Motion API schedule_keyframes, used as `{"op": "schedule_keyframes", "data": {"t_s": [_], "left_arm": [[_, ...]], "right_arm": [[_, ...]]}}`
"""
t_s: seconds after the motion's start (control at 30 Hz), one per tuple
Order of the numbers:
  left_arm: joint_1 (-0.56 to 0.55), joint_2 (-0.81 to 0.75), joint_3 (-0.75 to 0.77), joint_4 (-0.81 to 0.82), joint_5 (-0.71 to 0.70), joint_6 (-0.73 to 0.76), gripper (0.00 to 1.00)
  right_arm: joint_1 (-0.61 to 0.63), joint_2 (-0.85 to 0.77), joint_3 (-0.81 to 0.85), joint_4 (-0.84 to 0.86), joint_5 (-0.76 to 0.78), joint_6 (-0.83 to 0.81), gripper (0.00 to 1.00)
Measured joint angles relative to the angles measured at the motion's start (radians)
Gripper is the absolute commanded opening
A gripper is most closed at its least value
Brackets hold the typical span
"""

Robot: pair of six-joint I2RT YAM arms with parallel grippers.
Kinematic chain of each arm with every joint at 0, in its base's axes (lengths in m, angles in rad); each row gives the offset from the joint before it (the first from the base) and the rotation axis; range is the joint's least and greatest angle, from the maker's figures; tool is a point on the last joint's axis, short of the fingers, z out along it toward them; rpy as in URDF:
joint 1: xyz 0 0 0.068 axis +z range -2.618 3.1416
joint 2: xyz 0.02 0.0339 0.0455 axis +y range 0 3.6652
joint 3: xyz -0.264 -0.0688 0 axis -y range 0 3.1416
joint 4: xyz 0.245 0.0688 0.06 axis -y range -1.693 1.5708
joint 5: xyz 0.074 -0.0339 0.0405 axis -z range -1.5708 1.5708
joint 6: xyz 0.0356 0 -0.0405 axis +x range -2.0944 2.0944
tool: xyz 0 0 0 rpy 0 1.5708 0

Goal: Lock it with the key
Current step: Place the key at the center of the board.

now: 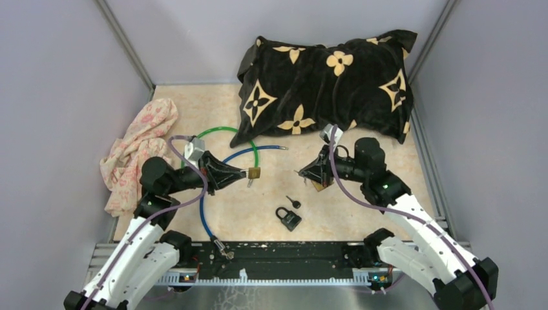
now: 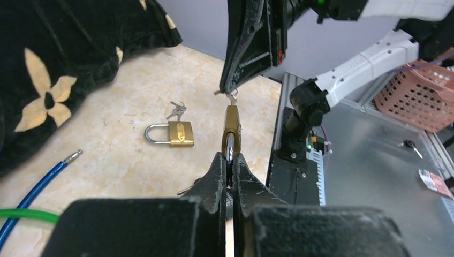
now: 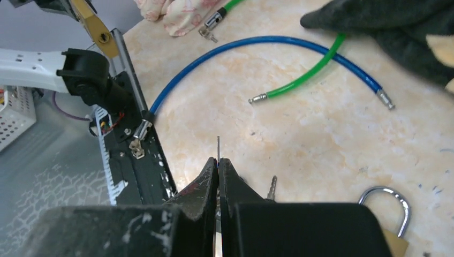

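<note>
Two pincers were at work, and each was clamped tight. The left pincer (image 2: 229, 158) had its jaws pressed together on the shackle end of a brass padlock (image 2: 231, 128), holding it edge-on above the table (image 1: 252, 213) with the body pointing toward the other arm. I could not tell whether the shackle was seated. The right pincer (image 3: 218, 164) was closed just as firmly on the key (image 3: 218, 147), and only a thin sliver of blade stood out beyond the fingertips. The overhead view showed a clear gap between key and padlock. The right wrist view had the padlock's keyhole face off to the upper left rather than in line with the blade. The step in hand looked to be the approach before insertion. The next move would call for carrying the key across, lining its blade up with the keyway, sliding it in and then turning it, while the left pincer kept the padlock from twisting. With so little blade showing, a small misalignment might make the key skid off the brass face. Below the right pincer a second brass padlock (image 2: 179, 134) lay flat with a bunch of keys (image 2: 176, 110) beside its shackle. Nearer the bases sat a black padlock (image 1: 289, 218) and a small key (image 1: 293, 201). A blue cable (image 3: 257, 43) and a green cable (image 3: 310, 72) curved over the table, with a pillow (image 1: 326, 81) at the back and a pink cloth (image 1: 139, 152) on the left.
</note>
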Motion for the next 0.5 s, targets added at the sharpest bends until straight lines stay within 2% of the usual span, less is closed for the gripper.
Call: {"op": "schedule_keyframes", "data": {"t_s": [0.17,0.33,0.5], "left_arm": [[0.0,0.074,-0.041,-0.039,-0.127,-0.085,0.0],[-0.024,0.397,-0.084,-0.064,-0.218,-0.233,0.0],[-0.157,0.67,-0.061,0.023,-0.302,-0.313,0.0]], "right_arm": [[-0.001,0.101,-0.087,0.135,0.133,0.173,0.0],[0.004,0.211,-0.198,0.241,0.266,0.336,0.0],[0.014,0.286,-0.221,0.376,0.325,0.425,0.0]]}}
